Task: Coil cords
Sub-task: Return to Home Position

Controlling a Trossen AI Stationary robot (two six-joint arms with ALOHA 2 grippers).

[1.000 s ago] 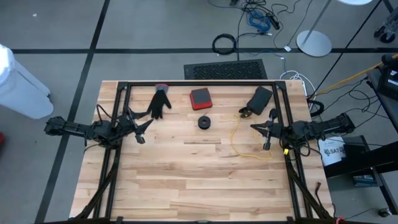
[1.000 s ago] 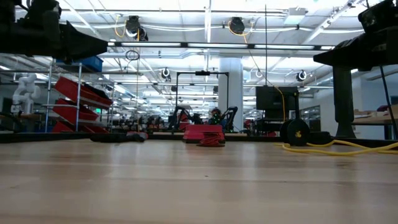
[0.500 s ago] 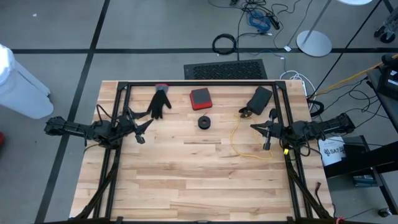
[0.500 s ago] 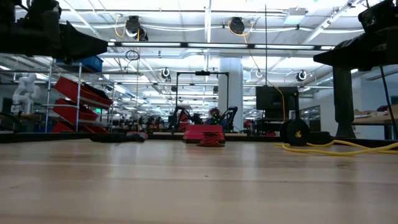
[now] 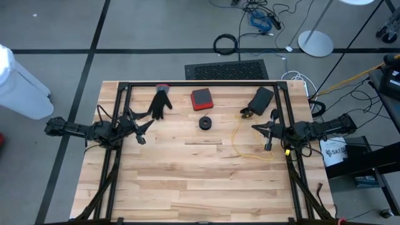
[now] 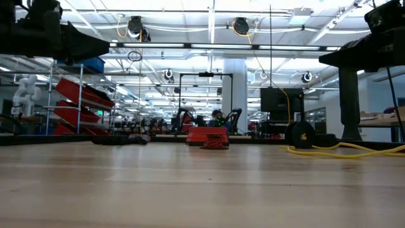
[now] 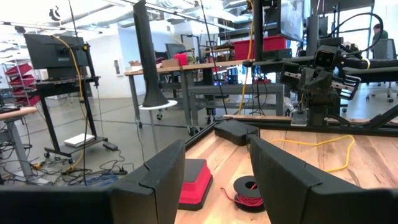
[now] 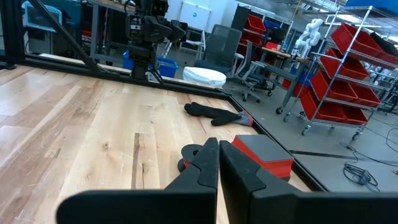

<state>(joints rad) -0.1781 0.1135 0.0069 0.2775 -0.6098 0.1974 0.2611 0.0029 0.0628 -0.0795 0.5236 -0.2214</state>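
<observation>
At the table's left edge: left gripper (image 5: 145,130) (image 7: 216,148) hangs above the wood, fingers (image 7: 163,177) partly open, nothing between them
At the right edge: right gripper (image 5: 262,131) (image 8: 217,149) hangs above the wood, its two dark fingers pressed together, gripping nothing
Yellow cord (image 5: 240,140) (image 6: 342,149) (image 7: 323,144): loose and uncoiled on the table (image 5: 187,181), a wavy line just in front of the right gripper, neither gripper touching it
Spool (image 5: 205,122) (image 7: 249,190): small, black, flat on the wood mid-table toward the far side, between the two grippers
Red wire (image 7: 244,200): wound round the spool
Red box (image 5: 201,98) (image 6: 206,135) (image 8: 264,155): just beyond the spool, near the far edge
Black glove (image 5: 161,103) (image 8: 211,112): beside the red box, on the left arm's side
Black case (image 5: 260,99) (image 7: 233,131): far side, beyond the yellow cord's end
</observation>
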